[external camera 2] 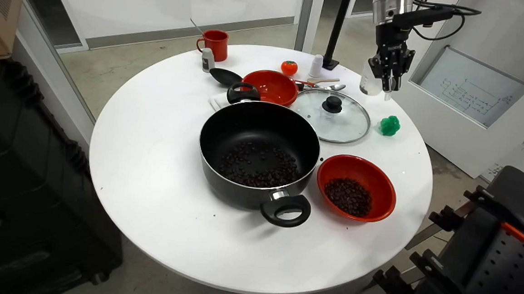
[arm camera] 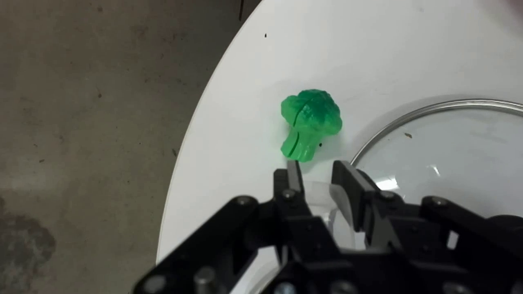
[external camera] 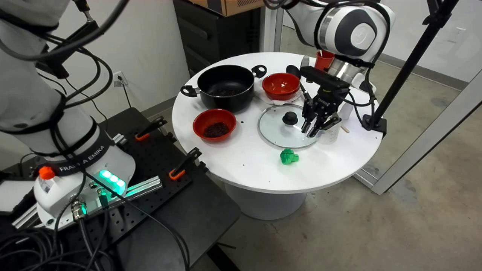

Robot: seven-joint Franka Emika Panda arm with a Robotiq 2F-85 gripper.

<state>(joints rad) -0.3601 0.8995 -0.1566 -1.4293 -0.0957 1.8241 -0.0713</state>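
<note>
My gripper (arm camera: 316, 173) is closed on the handle (arm camera: 318, 193) of a clear plastic cup, with the black fingers either side of it. In an exterior view the cup (external camera 2: 370, 84) hangs or stands beside the gripper (external camera 2: 391, 88) near the table's edge; whether its base touches the table I cannot tell. Just ahead of the fingertips in the wrist view lies a green toy broccoli (arm camera: 312, 116). A glass lid (arm camera: 449, 155) with a black knob (external camera: 290, 118) rests flat beside them. Most of the cup is hidden under the gripper in the wrist view.
On the round white table (external camera 2: 151, 167) stand a black pot (external camera 2: 227, 192) and a red bowl (external camera 2: 376, 174), both with dark beans. Another red bowl (external camera: 280, 84), a red mug (external camera 2: 216, 46), a tomato (external camera 2: 289, 68) and utensils are farther off. A black post (external camera: 414, 56) rises at the edge.
</note>
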